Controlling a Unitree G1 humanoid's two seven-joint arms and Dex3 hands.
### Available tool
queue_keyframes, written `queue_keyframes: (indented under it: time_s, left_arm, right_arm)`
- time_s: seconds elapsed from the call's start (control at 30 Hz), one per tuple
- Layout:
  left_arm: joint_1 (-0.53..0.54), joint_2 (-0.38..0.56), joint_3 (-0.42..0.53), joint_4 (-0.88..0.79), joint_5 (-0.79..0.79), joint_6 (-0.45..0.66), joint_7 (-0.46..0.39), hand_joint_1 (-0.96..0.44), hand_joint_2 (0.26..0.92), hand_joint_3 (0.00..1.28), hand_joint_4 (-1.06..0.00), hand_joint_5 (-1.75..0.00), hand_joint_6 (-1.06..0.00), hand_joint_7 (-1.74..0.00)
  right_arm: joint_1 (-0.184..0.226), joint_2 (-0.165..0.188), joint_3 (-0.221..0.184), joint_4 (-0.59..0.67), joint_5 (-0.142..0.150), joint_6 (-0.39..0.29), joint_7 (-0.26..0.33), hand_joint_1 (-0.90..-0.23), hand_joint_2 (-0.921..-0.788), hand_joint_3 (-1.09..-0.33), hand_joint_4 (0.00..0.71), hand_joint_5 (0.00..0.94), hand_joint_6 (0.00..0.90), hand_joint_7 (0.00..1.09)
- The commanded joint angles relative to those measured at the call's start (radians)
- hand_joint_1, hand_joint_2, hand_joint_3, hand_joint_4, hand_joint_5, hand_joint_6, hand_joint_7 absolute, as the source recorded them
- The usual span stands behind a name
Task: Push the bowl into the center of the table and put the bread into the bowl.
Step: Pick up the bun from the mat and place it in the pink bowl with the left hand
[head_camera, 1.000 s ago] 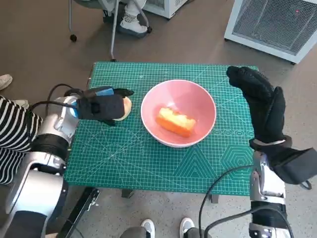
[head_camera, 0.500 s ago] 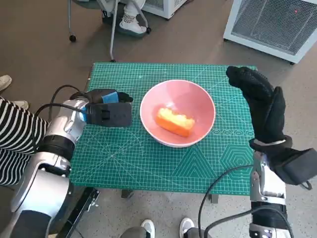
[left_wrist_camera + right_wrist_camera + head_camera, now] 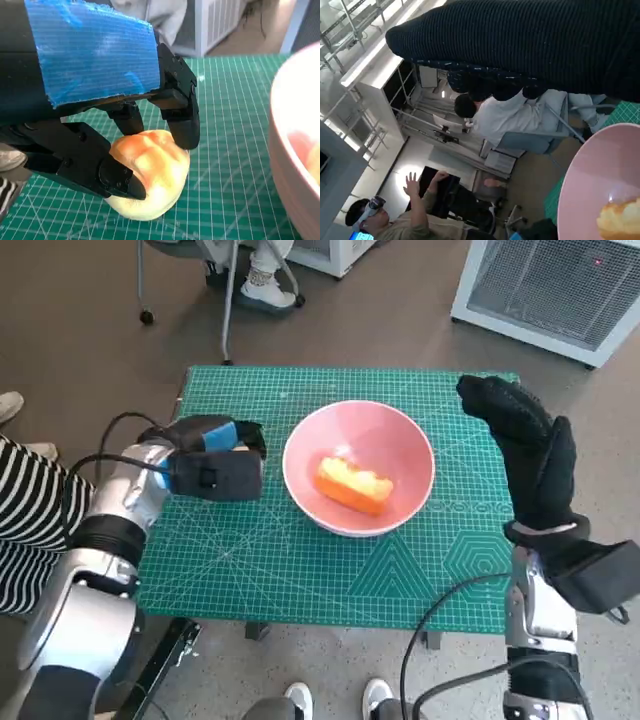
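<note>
One bread piece sits in pink bowl mid-mat. Left hand pinches a roll beside the bowl; head view hides the roll. Right hand hovers, fingers spread, holding nothing.
</note>
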Motion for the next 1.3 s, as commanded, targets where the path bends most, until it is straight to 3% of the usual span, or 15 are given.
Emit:
queue_keyframes:
  time_s: [0.03, 0.6, 0.9, 1.1, 1.3]
  left_arm:
    - [0.017, 0.013, 0.011, 0.010, -0.007, -0.013, 0.026, 0.00, 0.920, 0.09, -0.64, -1.18, -0.61, -1.22]
    - [0.003, 0.031, 0.046, -0.007, -0.032, -0.029, 0.005, 0.00, 0.921, 0.09, -0.66, -1.16, -0.60, -1.23]
    - [-0.010, 0.060, 0.109, -0.121, -0.085, -0.102, -0.001, 0.00, 0.920, 0.07, -0.71, -1.13, -0.60, -1.21]
    - [0.043, 0.067, 0.181, -0.360, -0.157, -0.182, 0.007, 0.00, 0.920, 0.05, -0.75, -1.10, -0.62, -1.17]
    - [0.094, 0.032, 0.209, -0.594, -0.198, -0.171, -0.016, 0.00, 0.918, 0.04, -0.76, -1.11, -0.64, -1.14]
  right_arm:
    - [0.023, 0.007, 0.002, 0.010, 0.014, 0.012, 0.012, -0.748, -0.921, -0.745, 0.185, 0.001, -0.001, 0.58]
    - [0.032, 0.008, 0.001, 0.006, 0.024, 0.012, 0.023, -0.746, -0.921, -0.744, 0.185, 0.001, -0.001, 0.57]
    - [0.027, 0.002, -0.002, 0.014, 0.034, 0.015, 0.030, -0.744, -0.921, -0.743, 0.185, 0.001, 0.000, 0.57]
    - [0.017, -0.001, -0.003, 0.019, 0.037, 0.018, 0.033, -0.743, -0.921, -0.743, 0.186, 0.001, 0.000, 0.57]
    - [0.006, -0.002, -0.002, 0.031, 0.039, 0.020, 0.038, -0.743, -0.921, -0.741, 0.187, 0.001, 0.000, 0.58]
